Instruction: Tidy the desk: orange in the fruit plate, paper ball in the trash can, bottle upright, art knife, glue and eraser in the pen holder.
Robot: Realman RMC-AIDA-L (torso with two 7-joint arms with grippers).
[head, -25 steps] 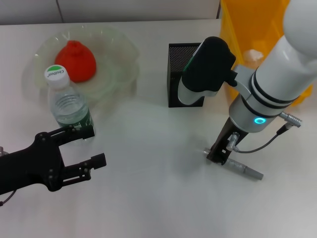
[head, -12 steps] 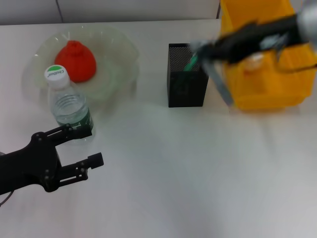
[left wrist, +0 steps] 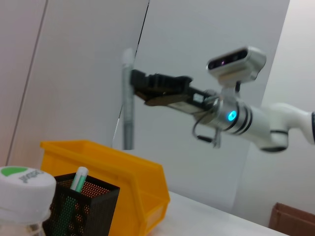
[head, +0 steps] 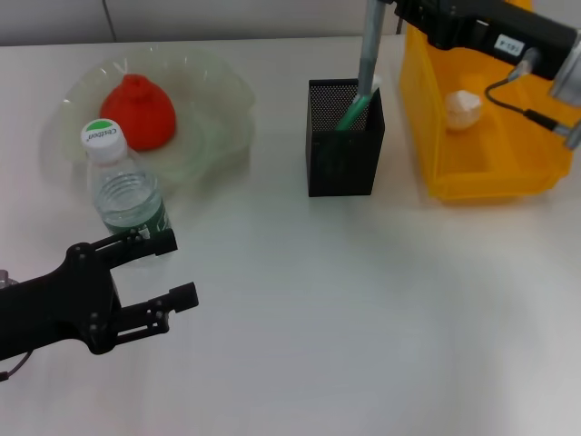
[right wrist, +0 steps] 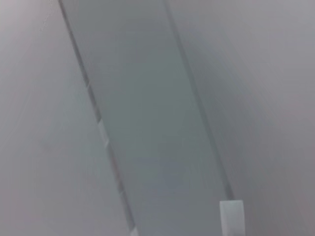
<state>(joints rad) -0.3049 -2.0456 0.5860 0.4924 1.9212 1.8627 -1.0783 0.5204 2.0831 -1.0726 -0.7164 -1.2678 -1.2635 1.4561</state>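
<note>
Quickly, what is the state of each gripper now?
Left gripper: open, holding nothing, beside the small clear plastic bottle.
Right gripper: shut on a grey stick-shaped tool, held upright above the black mesh pen holder.

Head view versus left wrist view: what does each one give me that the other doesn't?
Only the head view shows the orange in the fruit plate, the paper ball in the trash can, and the left gripper beside the bottle. Only the left wrist view shows, from the side, the right gripper holding the grey art knife upright above the pen holder. Both show holder, bin, green pen and bottle cap.
</note>
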